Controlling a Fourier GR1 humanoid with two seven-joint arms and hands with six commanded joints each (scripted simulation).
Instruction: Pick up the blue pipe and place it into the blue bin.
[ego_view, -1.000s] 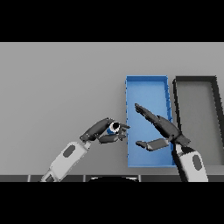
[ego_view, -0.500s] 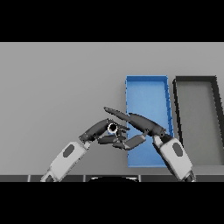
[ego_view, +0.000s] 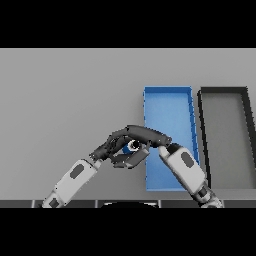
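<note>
- Since the earlier frame the right hand has swung away from the blue bin toward 9 o'clock, and it now lies over the left hand, at the same spot where the pipe is.
- Nearest to the robot, the left arm comes in from 7 o'clock and the right forearm from 5 o'clock; the right forearm crosses the near part of the bin.
- Just beyond, the left hand is curled round the blue pipe, which shows only as a small blue and pale round end between the dark fingers. The pipe is just beside the bin's left wall, at its 9 o'clock side, not inside it.
- The right hand stretches across the top of the pipe with its fingers bent round it; I cannot tell if they already press on it.
- To do this step well, I think one hand should have a firm hold before the other lets go, and the pipe should stay level during the change.
- After that, the short way toward 3 o'clock must lift the pipe over the bin's wall, not push against it.
- Farther out, the bin's inside looks free, and a dark bin stands at its 3 o'clock side.
</note>
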